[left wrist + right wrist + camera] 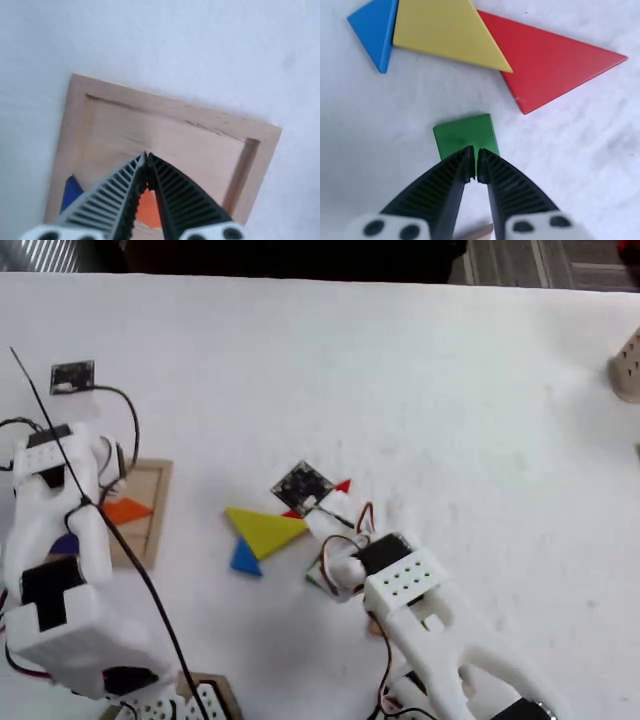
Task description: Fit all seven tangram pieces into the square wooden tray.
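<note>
Okay, I've got the white table [450, 390] spread wide under both arms. The square wooden tray [165, 105] sits at its left side, partly under my left arm [55, 540]. The left gripper [146, 159] hangs over the tray floor, its pincer squeezed together tip to tip with nothing between the tips.

Near the middle of the table lie the loose pieces. The red triangle [550, 62] and the yellow triangle [445, 32] are the big ones and touch along one edge. The smaller blue triangle [370, 25] is pressed against the yellow one's other side. The green square [465, 132] lies apart from those three, flat on the table. My right gripper [474, 155] is right at its near edge, pincer narrowed to a sliver; I cannot tell whether it pinches the square.

Inside the tray, an orange piece [127, 510] lies flat, and a small blue piece [71, 192] peeks out by the wall.
</note>
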Available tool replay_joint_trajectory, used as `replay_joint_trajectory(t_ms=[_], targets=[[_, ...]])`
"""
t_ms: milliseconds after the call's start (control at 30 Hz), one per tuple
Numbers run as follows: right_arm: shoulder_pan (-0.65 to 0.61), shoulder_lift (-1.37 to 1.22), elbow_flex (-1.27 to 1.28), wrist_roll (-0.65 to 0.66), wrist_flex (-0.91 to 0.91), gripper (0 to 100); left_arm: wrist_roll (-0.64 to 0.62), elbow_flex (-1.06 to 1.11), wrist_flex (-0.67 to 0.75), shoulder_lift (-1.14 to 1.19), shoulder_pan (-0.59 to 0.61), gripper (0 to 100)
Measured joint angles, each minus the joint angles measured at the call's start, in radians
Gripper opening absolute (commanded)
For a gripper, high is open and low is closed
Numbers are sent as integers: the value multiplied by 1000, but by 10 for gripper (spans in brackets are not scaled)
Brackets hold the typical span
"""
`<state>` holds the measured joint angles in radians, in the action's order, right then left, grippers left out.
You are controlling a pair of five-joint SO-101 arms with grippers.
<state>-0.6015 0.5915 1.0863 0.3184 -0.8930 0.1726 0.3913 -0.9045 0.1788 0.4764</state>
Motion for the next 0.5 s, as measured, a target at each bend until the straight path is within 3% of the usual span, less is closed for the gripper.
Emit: replay_joint_trajectory(t_ms=[300,500], targets=[[0,0,0,0,0,18,8,72,6,3,-2,24],[0,0,0,0,0,18,75,235,12,-152,-2,24]])
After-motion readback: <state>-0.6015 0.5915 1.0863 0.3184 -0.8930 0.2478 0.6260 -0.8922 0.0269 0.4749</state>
